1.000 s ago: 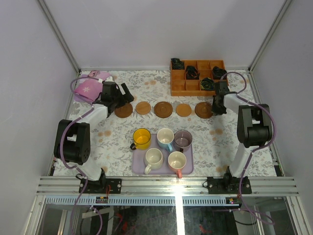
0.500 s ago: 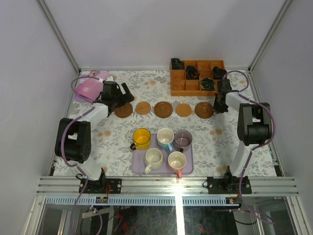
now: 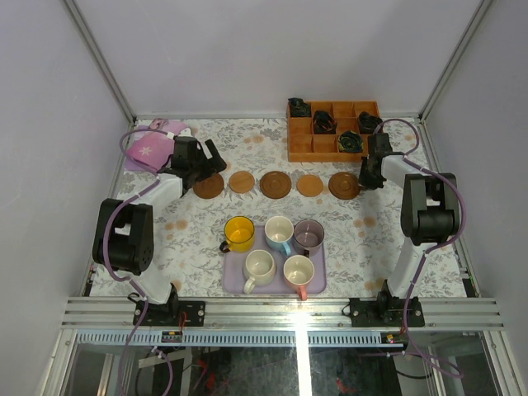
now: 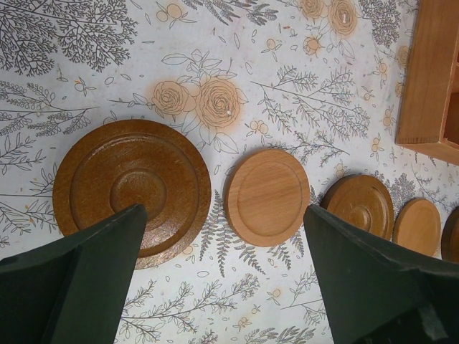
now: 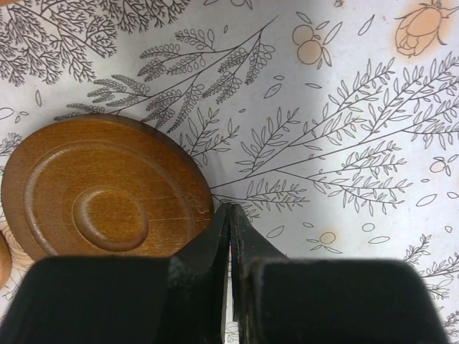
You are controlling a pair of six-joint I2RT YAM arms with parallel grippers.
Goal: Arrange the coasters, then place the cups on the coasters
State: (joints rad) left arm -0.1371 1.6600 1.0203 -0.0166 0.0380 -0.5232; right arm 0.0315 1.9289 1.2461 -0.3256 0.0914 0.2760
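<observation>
Five coasters lie in a row across the table: dark (image 3: 209, 186), tan (image 3: 241, 181), dark (image 3: 275, 184), tan (image 3: 310, 185), dark (image 3: 344, 185). The cups stand on a lavender tray (image 3: 233, 285): yellow (image 3: 239, 233), light blue (image 3: 279, 232), greyish-purple (image 3: 308, 236), cream (image 3: 259, 268), pink (image 3: 298, 273). My left gripper (image 3: 213, 162) hangs open over the row's left end, holding nothing. Its fingers flank the dark coaster's right side and the tan coaster (image 4: 267, 195). My right gripper (image 3: 364, 176) is shut and empty. Its tip (image 5: 229, 212) sits at the right edge of the rightmost dark coaster (image 5: 107, 190).
An orange-brown compartment box (image 3: 332, 132) with black items in some cells stands at the back right; its corner (image 4: 430, 79) shows in the left wrist view. A purple cloth (image 3: 151, 148) lies at the back left, behind the left arm.
The right wrist has shifted slightly toward the back right, off the rightmost coaster's edge. The left arm, coasters and cups have not moved.
</observation>
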